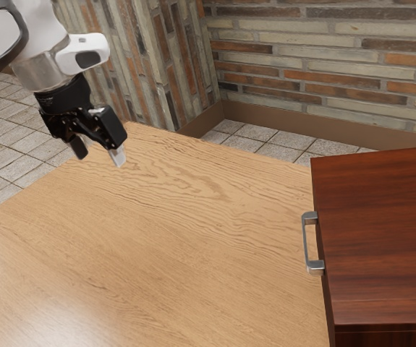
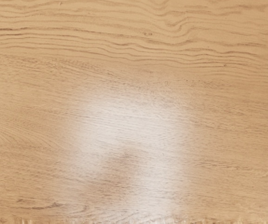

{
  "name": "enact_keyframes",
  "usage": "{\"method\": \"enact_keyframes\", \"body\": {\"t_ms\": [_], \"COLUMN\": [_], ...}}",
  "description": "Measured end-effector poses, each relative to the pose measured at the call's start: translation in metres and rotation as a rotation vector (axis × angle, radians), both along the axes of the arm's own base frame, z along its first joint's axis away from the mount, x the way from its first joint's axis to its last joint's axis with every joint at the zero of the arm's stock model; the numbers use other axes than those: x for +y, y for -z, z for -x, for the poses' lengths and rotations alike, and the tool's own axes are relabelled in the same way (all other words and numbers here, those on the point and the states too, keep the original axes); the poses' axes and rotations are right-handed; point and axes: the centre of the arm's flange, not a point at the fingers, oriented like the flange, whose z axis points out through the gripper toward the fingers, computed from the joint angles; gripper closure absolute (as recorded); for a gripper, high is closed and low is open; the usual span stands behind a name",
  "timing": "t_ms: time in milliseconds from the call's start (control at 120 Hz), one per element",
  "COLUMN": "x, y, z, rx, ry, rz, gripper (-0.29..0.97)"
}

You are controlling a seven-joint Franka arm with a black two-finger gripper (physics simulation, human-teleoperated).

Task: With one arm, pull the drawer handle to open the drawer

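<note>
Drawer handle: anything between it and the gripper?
No. In the exterior view, only bare wooden tabletop lies between the open gripper and the drawer handle.

Glossy oak table [image 1: 164,238], dark wood drawer [image 1: 381,238], metal handle [image 1: 310,243].

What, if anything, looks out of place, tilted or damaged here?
Nothing stands out. The drawer handle sits straight and whole on the cabinet, the table shows no spill, and the open end effector hangs above it, apart from the handle.

Room: brick wall [image 1: 323,58], tiled floor [image 1: 265,141]
</note>
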Motion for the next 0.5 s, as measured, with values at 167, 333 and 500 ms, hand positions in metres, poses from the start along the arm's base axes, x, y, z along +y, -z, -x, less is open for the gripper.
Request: {"method": "enact_keyframes", "body": {"t_ms": [167,333,500], "x": [0.005,-0.039,-0.073], "y": [0.056,0.105,0.096], "z": [0.021,0.024,0.025], "rx": [-0.041,-0.111,-0.222], "ry": [-0.126,-0.234,-0.315], "rz": [0.161,0.351,0.422], "gripper": [0.0,0.0,0.0]}}
